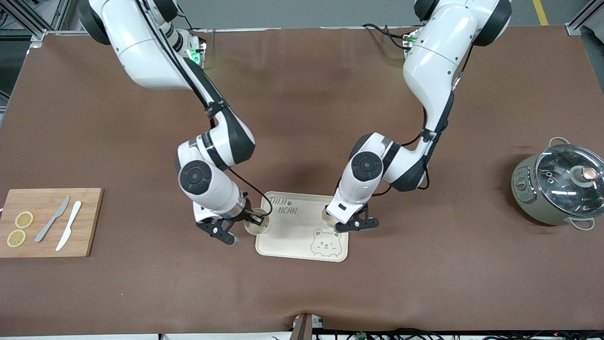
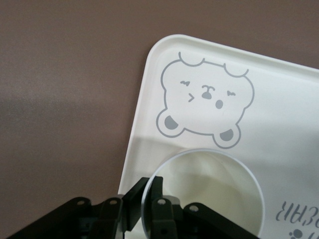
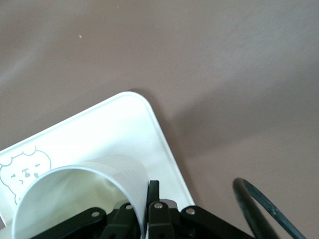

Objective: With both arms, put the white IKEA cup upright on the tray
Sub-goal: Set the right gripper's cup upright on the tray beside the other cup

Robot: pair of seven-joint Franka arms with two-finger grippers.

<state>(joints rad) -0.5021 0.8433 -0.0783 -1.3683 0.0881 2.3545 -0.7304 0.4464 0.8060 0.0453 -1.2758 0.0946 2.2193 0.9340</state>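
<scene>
The cream tray [image 1: 302, 241] with "TAIJI BEAR" lettering and a bear face lies on the brown mat, nearer the front camera. Two white cups are held upright at it. One cup [image 1: 257, 227] is in the air over the tray's edge toward the right arm's end. My right gripper [image 1: 245, 226] is shut on its wall. The right wrist view shows this cup [image 3: 75, 194], the gripper [image 3: 148, 199] and a tray corner [image 3: 109, 129]. The other cup [image 1: 329, 215] is on the tray at the left arm's end. My left gripper [image 1: 337, 223] pinches its rim. The left wrist view shows that cup [image 2: 209, 189], the gripper [image 2: 149, 199] and the bear drawing on the tray [image 2: 279, 109].
A wooden cutting board [image 1: 89, 222] with two knives and lemon slices lies at the right arm's end. A grey pot [image 1: 559, 186] with a glass lid stands at the left arm's end.
</scene>
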